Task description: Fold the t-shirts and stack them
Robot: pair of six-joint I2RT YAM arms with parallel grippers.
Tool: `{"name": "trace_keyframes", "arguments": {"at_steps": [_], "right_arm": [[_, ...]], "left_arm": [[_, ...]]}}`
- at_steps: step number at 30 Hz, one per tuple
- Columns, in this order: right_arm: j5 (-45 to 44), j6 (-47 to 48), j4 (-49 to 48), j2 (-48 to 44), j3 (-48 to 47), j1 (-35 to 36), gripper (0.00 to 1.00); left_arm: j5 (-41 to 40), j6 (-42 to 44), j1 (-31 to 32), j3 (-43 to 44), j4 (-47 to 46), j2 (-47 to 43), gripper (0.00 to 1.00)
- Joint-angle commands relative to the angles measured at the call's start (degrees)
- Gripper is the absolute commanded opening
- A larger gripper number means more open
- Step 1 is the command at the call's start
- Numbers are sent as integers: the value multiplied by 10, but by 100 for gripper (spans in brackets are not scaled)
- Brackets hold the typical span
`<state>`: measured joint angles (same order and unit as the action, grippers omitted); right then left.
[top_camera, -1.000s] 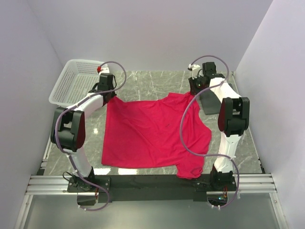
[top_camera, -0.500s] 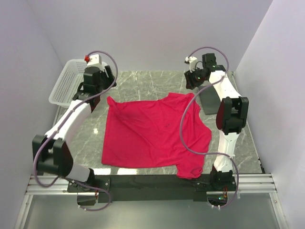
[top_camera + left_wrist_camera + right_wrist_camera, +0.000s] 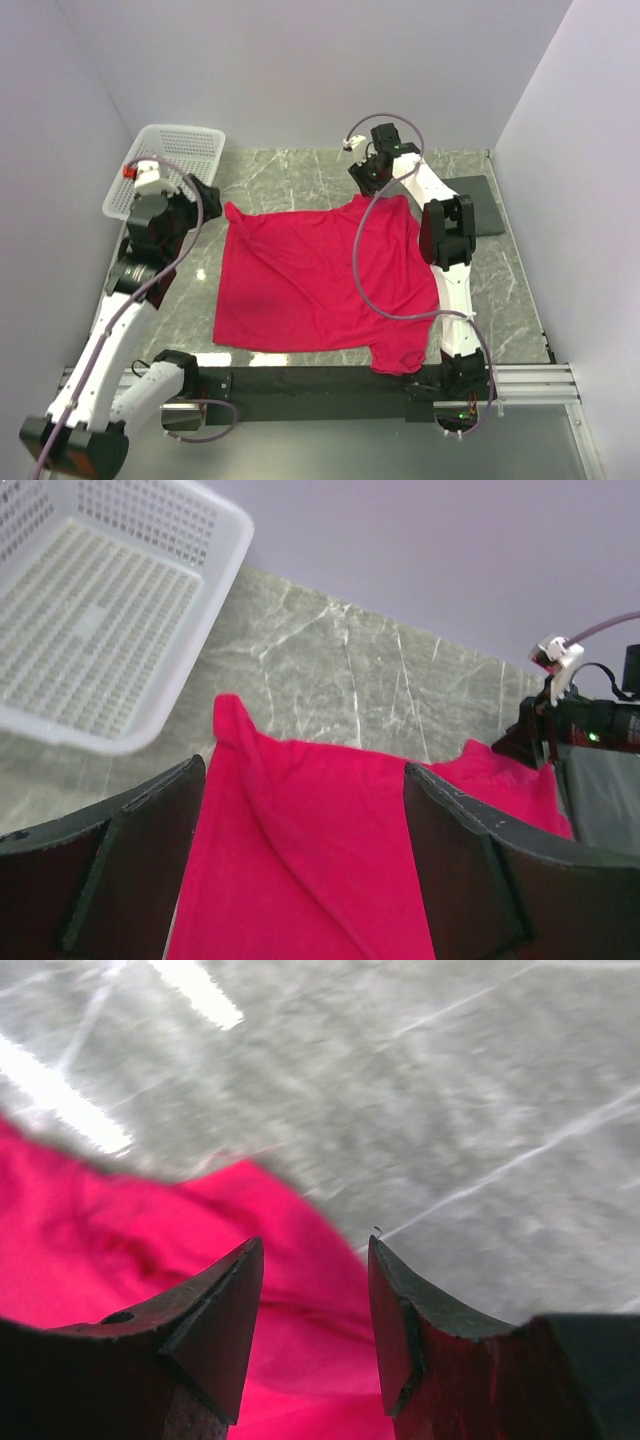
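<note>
Flanking the t-shirt [image 3: 310,285]: basket [image 3: 195,155] left, mat [image 3: 485,205] right.

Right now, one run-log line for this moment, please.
t-shirt: spread out, unfolded | left tool: open, near its far-left corner | right tool: open, over its far edge

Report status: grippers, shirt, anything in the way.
Left gripper open, empty. Right gripper open over far edge of shirt. It lies spread, unfolded. Basket far left, clear of it.
</note>
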<state>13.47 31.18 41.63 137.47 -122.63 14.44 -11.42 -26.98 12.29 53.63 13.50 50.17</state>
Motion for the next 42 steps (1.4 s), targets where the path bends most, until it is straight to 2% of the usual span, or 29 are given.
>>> {"name": "trace_keyframes", "arguments": {"at_steps": [1,15,22,30,34,35,37,40,42], "right_arm": [[-56,24,-14,22,-51,2,53],[-17,38,21,32,-31,9,53],[-30,34,47,65,-60,13,52],[-45,44,72,86,-97,14,46],[-43,57,79,90,-103,14,34],[-40,59,82,90,-104,14,26],[-36,63,83,90,-106,14,17],[-28,64,86,88,-110,12,7],[-30,60,75,82,-103,12,5]], "left_arm": [[-18,-46,-3,-26,42,-49,86],[1,-68,-3,-38,64,-62,87],[10,-71,-3,-37,61,-53,87],[16,-82,-3,-37,62,-49,87],[18,-85,-3,-34,60,-41,86],[19,-86,-3,-33,59,-41,86],[21,-87,-3,-29,59,-38,86],[22,-87,-3,-27,59,-35,86],[23,-89,-3,-26,60,-35,86]]}}
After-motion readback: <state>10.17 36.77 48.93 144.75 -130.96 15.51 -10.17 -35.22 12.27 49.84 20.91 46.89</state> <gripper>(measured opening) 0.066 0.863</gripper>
